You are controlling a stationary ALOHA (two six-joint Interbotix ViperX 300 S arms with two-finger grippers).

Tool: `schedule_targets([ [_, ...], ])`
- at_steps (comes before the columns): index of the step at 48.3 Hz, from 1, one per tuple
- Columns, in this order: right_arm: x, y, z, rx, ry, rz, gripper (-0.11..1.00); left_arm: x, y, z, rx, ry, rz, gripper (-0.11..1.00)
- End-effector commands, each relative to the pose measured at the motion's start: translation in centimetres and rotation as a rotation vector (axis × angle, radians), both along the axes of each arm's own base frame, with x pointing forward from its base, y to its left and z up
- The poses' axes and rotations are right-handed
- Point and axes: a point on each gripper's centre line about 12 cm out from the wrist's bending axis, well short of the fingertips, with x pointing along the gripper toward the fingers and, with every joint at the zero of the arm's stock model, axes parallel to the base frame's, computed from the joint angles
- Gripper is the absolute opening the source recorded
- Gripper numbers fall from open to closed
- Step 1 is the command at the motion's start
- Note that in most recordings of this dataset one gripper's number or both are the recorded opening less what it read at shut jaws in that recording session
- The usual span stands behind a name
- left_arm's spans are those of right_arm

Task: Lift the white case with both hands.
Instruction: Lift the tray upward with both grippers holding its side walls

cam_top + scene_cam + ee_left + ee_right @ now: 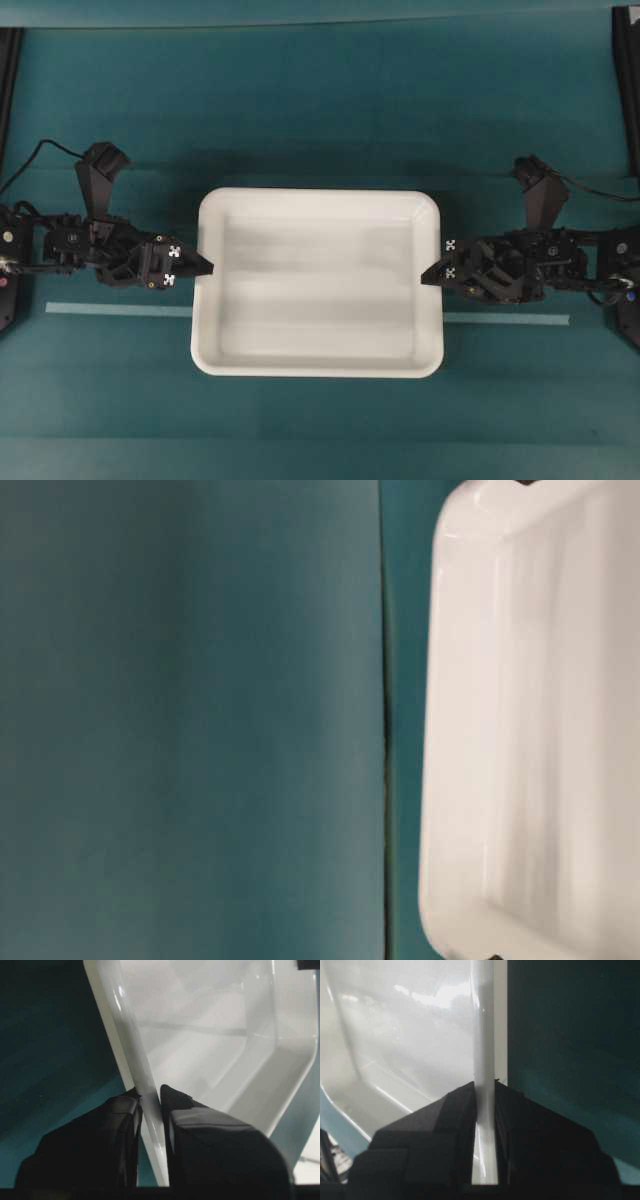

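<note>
One case (pixel 318 283) is in view, white and shallow, with nothing in it. It lies between two grippers, one at each short side. A single pale tape strip (pixel 118 311) runs across the teal surface (pixel 320 110) and passes under the case, showing on both sides of it.

The left gripper (pixel 204 266) meets the case at the middle of its left rim. In the left wrist view its jaws are closed on that rim: one finger (pixel 122 1120) sits outside the wall, the other inside, and the thin white edge stands pinched between them with no gap on either side.

The right gripper (pixel 430 274) meets the opposite rim, also near its middle. In the right wrist view its jaws are closed the same way, the rim running straight up from between the two fingers (pixel 455 1110), one inside the case and one outside.

In the table-level view only one end of the case shows, at the right edge, with the dark tips of the grippers just visible at the top and bottom of it. Whether the case is touching the surface or clear of it cannot be told.
</note>
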Motion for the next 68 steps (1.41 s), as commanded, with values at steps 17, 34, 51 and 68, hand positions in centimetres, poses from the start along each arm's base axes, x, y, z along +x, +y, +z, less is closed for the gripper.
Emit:
schedule_targets([
  [17,0.3,-0.4,5.0,0.029,-0.072,-0.002,0.10,1.5,0.0,5.4,-0.025,-0.147,0.015,0.11],
  [34,0.5,-0.1,9.6,0.044,-0.144,0.027,0.10,0.7,0.0,10.5,-0.040,-0.142,0.028,0.11],
  [51,0.0,0.2,14.1,0.049,-0.214,0.057,0.10,0.0,0.0,15.2,-0.039,-0.261,0.030,0.11],
  [68,-1.6,0.3,19.5,0.044,-0.308,0.078,0.10,0.7,-0.5,18.0,-0.067,-0.284,0.020,0.11],
])
